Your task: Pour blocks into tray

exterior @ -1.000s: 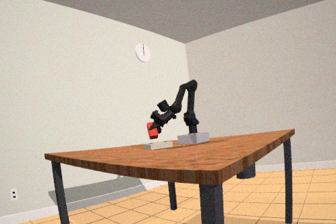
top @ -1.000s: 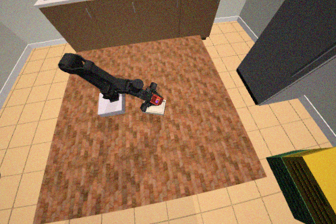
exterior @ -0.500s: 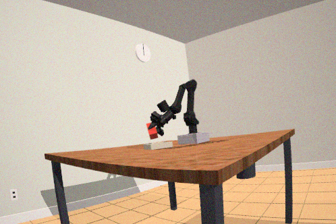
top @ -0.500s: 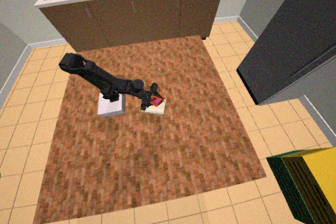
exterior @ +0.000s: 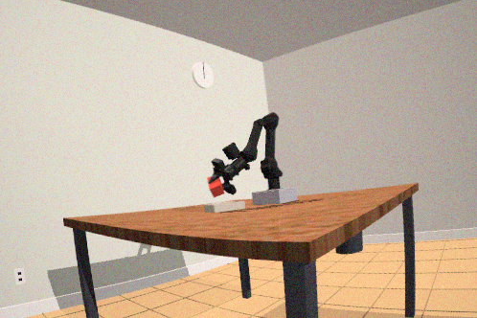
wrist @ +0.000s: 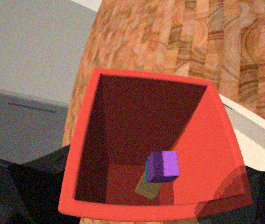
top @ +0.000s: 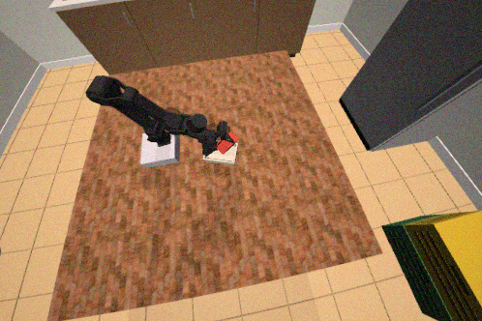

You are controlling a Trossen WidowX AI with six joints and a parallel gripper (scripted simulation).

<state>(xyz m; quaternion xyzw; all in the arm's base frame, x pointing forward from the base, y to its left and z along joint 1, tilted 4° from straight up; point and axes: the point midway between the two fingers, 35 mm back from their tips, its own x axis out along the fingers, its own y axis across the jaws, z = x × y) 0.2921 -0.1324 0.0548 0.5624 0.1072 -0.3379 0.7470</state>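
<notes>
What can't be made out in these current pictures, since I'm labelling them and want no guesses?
- Blue block, wrist view: mostly hidden behind the purple cube-shaped block.
- Exact block count, wrist view: overlapping blocks obscure it.
- Cream shallow tray: its inside is hidden by its wall in the exterior view.
</notes>
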